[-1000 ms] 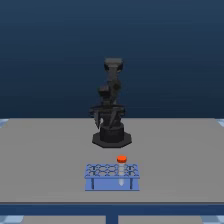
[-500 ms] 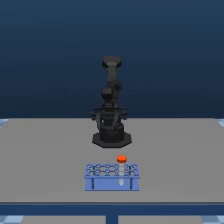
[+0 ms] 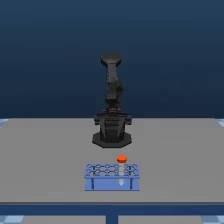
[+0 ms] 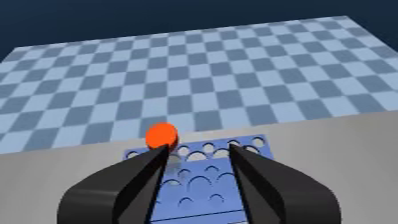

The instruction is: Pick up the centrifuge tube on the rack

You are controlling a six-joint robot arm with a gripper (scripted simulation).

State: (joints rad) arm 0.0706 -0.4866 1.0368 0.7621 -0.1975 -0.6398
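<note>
The light-blue rack (image 3: 112, 177) stands on the grey table in front of the arm's base. The centrifuge tube stands upright in a hole at the rack's side away from the arm, towards the exterior view's right, with its orange-red cap (image 3: 121, 159) on top. In the wrist view my gripper (image 4: 197, 150) is open, well above the rack (image 4: 209, 175), with nothing between its dark fingers (image 4: 138, 175). The orange cap (image 4: 161, 135) shows just beside one fingertip. In the exterior view the gripper cannot be made out against the dark arm (image 3: 112, 100).
The arm's black base (image 3: 112, 136) sits on the grey table (image 3: 45, 160) behind the rack. Beyond the table edge lies a blue checkered floor (image 4: 195, 65).
The arm's upper links have straightened and lined up over the base. The rack and the tube have not moved.
</note>
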